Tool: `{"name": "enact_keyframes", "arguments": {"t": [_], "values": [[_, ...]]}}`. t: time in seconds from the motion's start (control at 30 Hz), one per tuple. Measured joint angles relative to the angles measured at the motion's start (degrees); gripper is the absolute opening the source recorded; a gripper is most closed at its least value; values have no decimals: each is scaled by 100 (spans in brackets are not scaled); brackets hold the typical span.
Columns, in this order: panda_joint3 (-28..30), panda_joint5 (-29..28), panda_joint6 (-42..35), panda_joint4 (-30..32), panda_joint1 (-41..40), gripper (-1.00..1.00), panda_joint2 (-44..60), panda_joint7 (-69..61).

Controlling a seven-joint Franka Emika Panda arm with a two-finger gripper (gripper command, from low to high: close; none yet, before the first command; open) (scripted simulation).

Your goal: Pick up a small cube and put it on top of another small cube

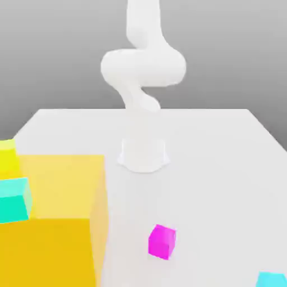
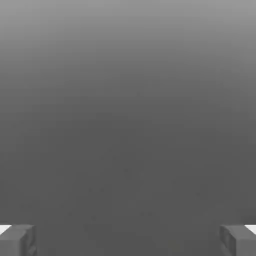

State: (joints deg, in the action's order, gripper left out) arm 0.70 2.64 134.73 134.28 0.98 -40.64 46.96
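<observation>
A small magenta-pink cube (image 1: 162, 241) rests on the white table (image 1: 213, 168), toward the front in the exterior view. A small sky-blue cube (image 1: 272, 279) lies at the front on the exterior view's right, cut off by the picture's edge. The white arm (image 1: 143, 67) rises from its base (image 1: 143, 154) at the table's middle and leaves the picture upward. In the hand view my gripper (image 2: 128, 241) is open, its two grey fingertips (image 2: 17, 240) far apart with nothing between them, facing plain grey background.
A big orange-yellow block (image 1: 53, 224) stands at the front on the exterior view's left. A turquoise cube (image 1: 14, 199) sits on top of it, and a yellow cube (image 1: 8, 157) stands behind that. The table's far edge runs behind the arm's base.
</observation>
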Motion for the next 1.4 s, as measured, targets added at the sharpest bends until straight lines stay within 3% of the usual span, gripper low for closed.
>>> {"name": "enact_keyframes", "arguments": {"t": [0.23,0.43,0.57,0.7,0.93,0.97,1.2,1.4], "values": [[4,643,839,716,240,0,1530,419],[-201,870,1555,1317,317,0,2786,992],[-325,670,2062,1729,330,0,3596,1624],[-203,-39,2578,2147,430,0,4370,2621],[-71,-359,3632,2037,512,0,5691,2966],[-83,-349,3754,2012,503,-100,5845,2964],[-92,-369,3776,2008,492,-100,5863,2978],[-108,-343,2953,2194,482,-100,4849,2957]]}}
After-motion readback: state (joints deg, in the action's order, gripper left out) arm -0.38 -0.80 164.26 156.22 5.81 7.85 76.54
